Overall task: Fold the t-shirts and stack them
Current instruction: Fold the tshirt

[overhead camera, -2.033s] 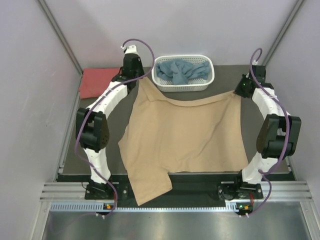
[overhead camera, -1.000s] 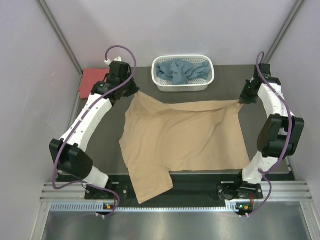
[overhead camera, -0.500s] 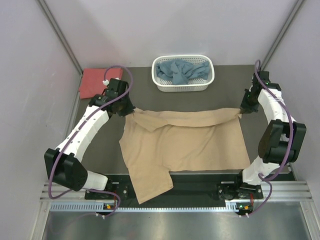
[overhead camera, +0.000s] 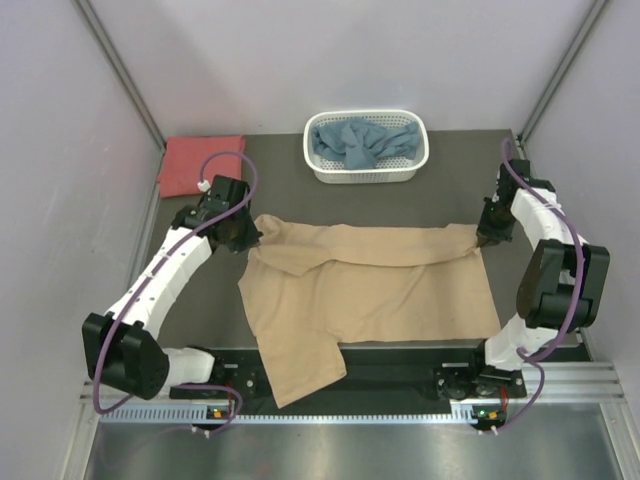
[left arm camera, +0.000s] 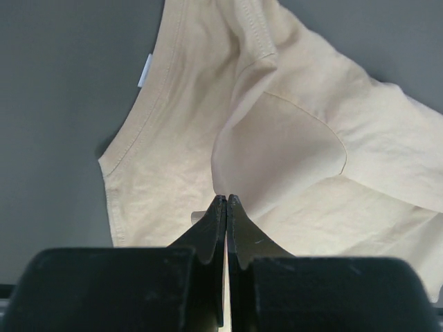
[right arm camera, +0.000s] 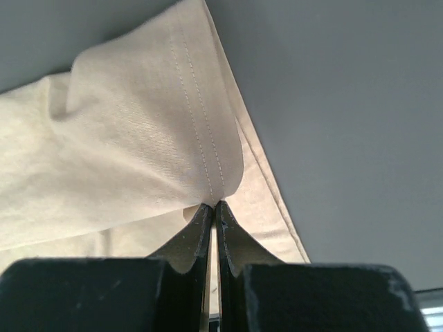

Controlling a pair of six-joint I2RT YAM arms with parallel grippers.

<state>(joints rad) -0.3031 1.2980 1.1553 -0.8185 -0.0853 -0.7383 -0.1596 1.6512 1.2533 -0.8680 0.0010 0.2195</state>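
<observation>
Tan t-shirt (overhead camera: 380, 290) spread mid-frame on dark table (overhead camera: 275, 190), top edge folded over | left gripper (overhead camera: 250, 236) clamped on its upper-left corner | right gripper (overhead camera: 481, 238) clamped on its upper-right corner

A white lattice basket (overhead camera: 366, 174) stands on the dark grey table (overhead camera: 290, 192), beyond and between the left gripper (overhead camera: 256, 238) and the right gripper (overhead camera: 481, 238), with pale walls (overhead camera: 60, 150) outside both and a metal rail (overhead camera: 340, 388) behind them.
</observation>
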